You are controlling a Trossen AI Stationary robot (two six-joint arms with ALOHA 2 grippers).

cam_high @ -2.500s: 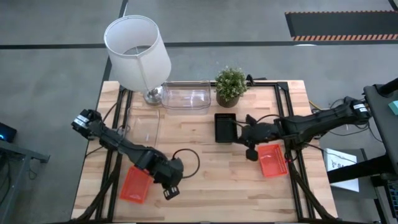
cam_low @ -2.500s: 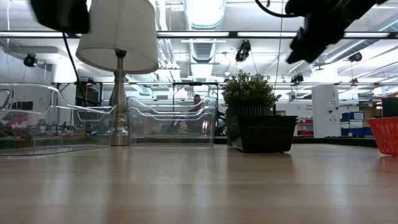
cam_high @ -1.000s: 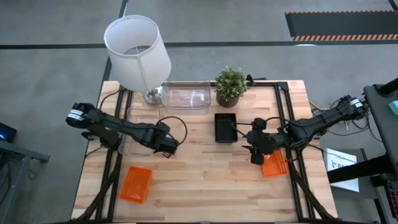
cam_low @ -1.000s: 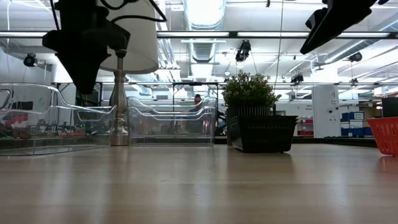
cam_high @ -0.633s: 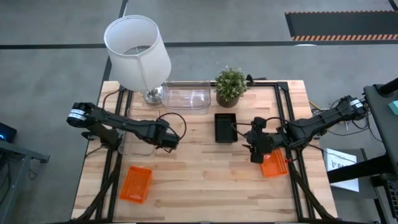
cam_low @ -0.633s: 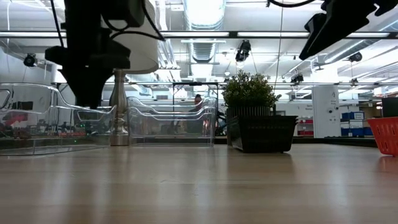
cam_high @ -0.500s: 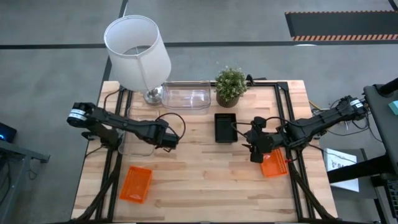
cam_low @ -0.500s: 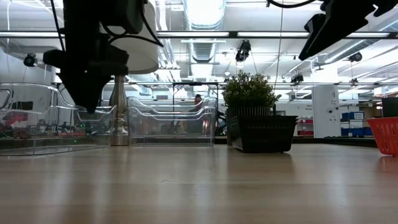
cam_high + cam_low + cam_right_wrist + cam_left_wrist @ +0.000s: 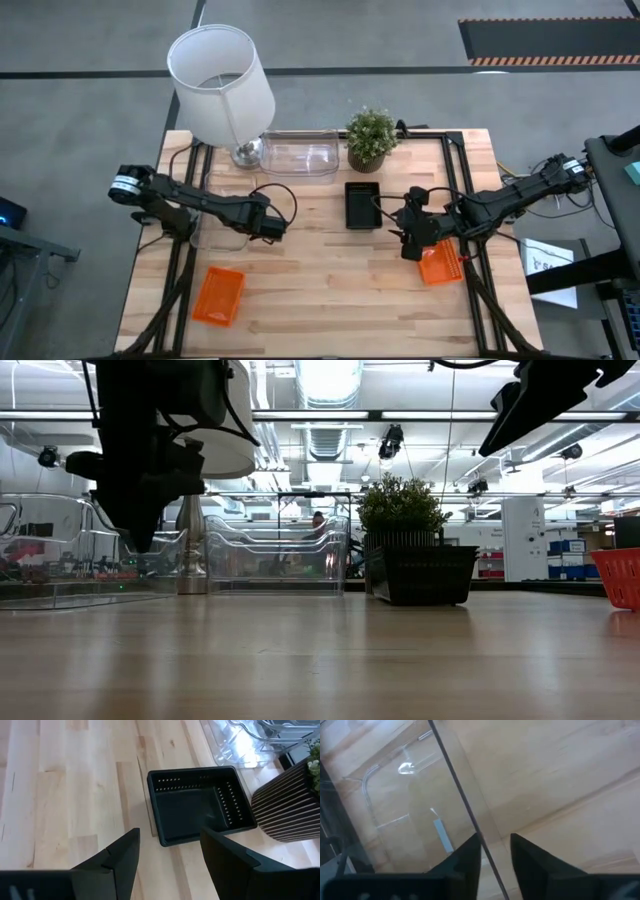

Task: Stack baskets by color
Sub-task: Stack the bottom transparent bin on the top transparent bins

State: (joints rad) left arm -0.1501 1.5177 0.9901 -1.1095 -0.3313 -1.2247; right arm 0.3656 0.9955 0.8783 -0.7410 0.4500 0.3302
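A clear basket (image 9: 222,205) lies flat on the table's left half. My left gripper (image 9: 266,228) points down at its right wall (image 9: 470,815), one finger on each side with a gap showing. My right gripper (image 9: 167,865) hangs open above the table's right half, aimed at a black basket (image 9: 197,802) that rests on its bottom at the middle (image 9: 362,203). Under the right arm lies a red-orange basket (image 9: 440,265). Another red-orange basket (image 9: 218,295) lies near the front left, and a second clear basket (image 9: 298,155) sits at the far edge. My left gripper has one finger (image 9: 465,857) inside the clear basket and one finger (image 9: 527,855) outside it, coming from above across the right wall's rim (image 9: 487,857). Whether the fingers touch the wall, I cannot tell. The basket lies flat on the table.
A white lamp (image 9: 220,75) stands at the far left corner and a potted plant (image 9: 371,135) beside the far clear basket. Bare wood stretches across the table's middle and front (image 9: 330,290). Black frame rails run along both sides (image 9: 470,200).
My left gripper has come down over the clear basket's right wall and moved well toward the table's far edge. The baskets lie where they were.
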